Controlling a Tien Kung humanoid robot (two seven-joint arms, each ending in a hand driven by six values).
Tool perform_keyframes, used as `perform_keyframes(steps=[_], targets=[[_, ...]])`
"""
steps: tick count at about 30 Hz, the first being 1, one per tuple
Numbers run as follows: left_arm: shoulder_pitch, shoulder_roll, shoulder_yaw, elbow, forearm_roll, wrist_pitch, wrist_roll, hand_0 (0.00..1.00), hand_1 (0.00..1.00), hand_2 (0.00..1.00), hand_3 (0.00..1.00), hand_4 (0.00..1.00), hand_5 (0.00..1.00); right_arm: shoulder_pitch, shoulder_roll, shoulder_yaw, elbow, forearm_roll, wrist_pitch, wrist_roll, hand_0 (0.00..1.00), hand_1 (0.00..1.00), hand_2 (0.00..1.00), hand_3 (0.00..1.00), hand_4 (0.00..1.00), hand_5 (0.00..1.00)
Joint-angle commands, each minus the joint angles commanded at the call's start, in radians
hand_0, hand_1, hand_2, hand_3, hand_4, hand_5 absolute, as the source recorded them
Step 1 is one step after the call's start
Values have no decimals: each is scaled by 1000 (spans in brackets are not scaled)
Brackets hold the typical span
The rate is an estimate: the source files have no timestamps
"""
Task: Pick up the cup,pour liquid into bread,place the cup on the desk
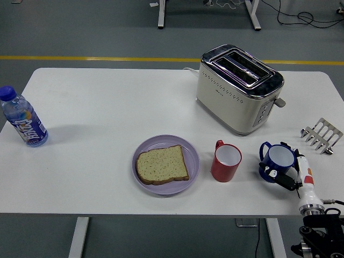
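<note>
At the near right corner of the white table (97, 107), the robot's right hand (290, 174) is being pressed against the near right side of a blue cup (277, 161). Its dark fingers (284, 178) are being placed around the cup's base, though whether they are being closed or opened, and how firm any hold is, cannot be told. The left hand is not being shown.

Just left of the blue cup, a red mug (226, 162) is being left standing upright. Further left of the blue cup, a bread slice (162, 164) is being held on a lilac plate (191, 150).

A low grip is being risked: the cup could be tipped or slipped on lifting, and the red mug could be knocked while the cup is being carried to the bread.

Beyond the blue cup, a toaster (239, 88) is being shown.
</note>
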Motion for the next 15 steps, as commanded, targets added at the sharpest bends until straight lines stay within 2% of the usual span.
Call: perform_keyframes(steps=[5,6,11,12,15], targets=[[1,0,0,0,1,0,0,680,685,693,541,253,998,0,0,0,0,-2,-7,2,724,654,793,906,850,12],[1,0,1,0,0,-1,0,681,683,693,542,252,998,0,0,0,0,1,-11,5,797,724,877,974,887,2],[0,1,6,0,-9,0,-3,681,683,693,542,252,998,1,1,2,0,8,-17,11,797,724,877,974,887,2],[0,1,7,0,-10,0,-4,680,684,693,543,252,998,1,1,3,0,11,-16,14,845,756,899,991,896,2],[-1,1,9,-1,-15,0,-5,680,684,693,543,252,998,1,0,3,3,14,-12,18,845,756,899,991,896,2]])
